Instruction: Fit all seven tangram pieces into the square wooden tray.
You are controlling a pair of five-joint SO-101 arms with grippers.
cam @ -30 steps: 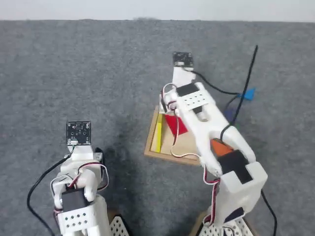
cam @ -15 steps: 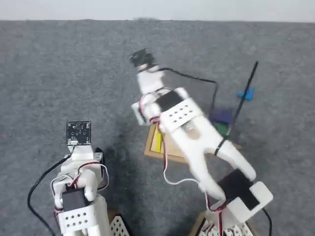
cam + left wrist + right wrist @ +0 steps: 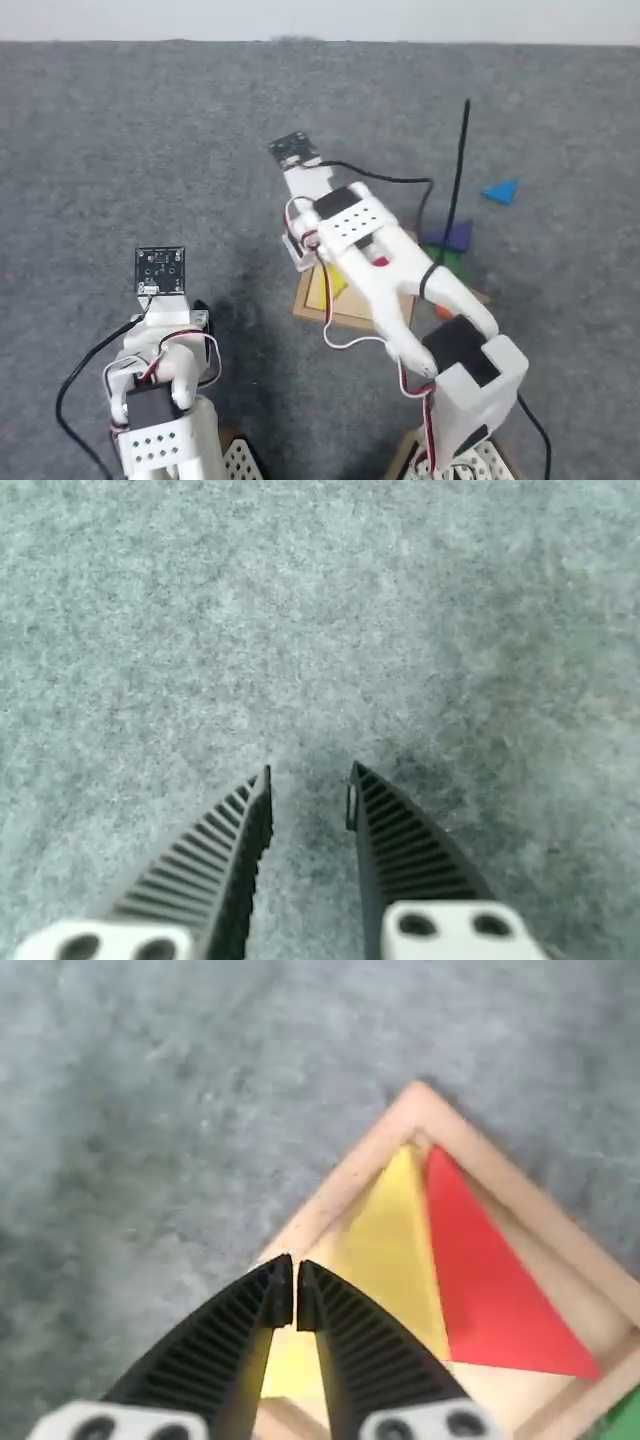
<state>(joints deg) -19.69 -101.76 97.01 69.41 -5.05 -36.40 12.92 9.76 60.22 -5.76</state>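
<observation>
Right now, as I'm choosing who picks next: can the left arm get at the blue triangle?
Probably not. The left gripper sits open over bare carpet near left, while the blue triangle lies far right, beyond the tray, with the right arm stretched between.

Mottled grey carpet (image 3: 150, 130); pale wood tray (image 3: 340, 1178); yellow piece (image 3: 388, 1250), red piece (image 3: 490, 1300), blue piece (image 3: 499, 190), purple piece (image 3: 456, 236), green piece (image 3: 452, 263).

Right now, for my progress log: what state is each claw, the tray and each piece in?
Left claw: open.
Right claw: shut.
Tray: partly filled.
Yellow piece: in tray.
Red piece: in tray.
Blue piece: outside tray.
Purple piece: outside tray.
Green piece: outside tray.
</observation>
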